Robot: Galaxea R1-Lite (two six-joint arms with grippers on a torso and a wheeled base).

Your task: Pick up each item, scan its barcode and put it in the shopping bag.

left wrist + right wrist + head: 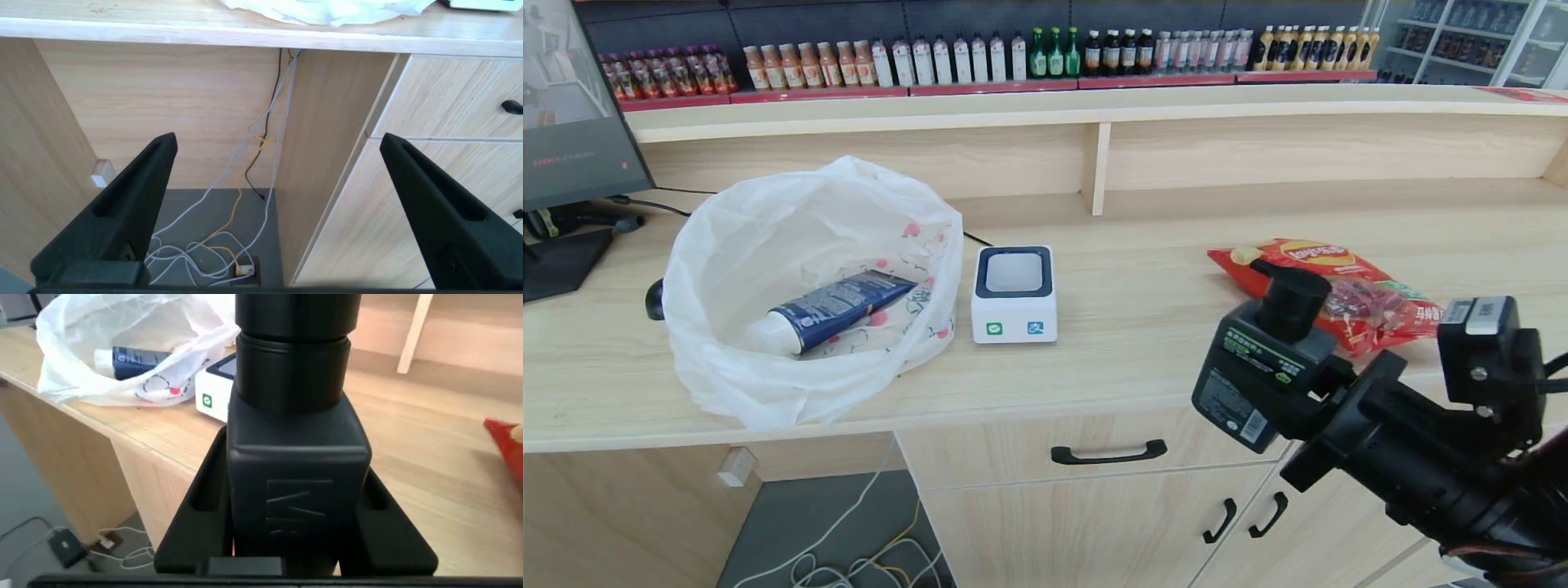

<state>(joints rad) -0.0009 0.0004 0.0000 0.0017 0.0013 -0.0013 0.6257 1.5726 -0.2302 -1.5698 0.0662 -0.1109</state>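
Bottle (1262,359) held up, right hand (1327,392) clamped round it.
That black pump bottle hangs over the front edge of the table (1143,327), near the red snack packet (1347,286). White scanner (1014,294) sits just beside the shopping bag (727,245), blue tube (837,309) lying inside. Left hand (278,147) is in front of the table edge, fingers wide apart, holding nothing.

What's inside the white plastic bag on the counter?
A blue tube with a white end lies on its side inside the shopping bag. The bag's front wall and folds cover part of the bottom, so anything tucked there can't be seen.
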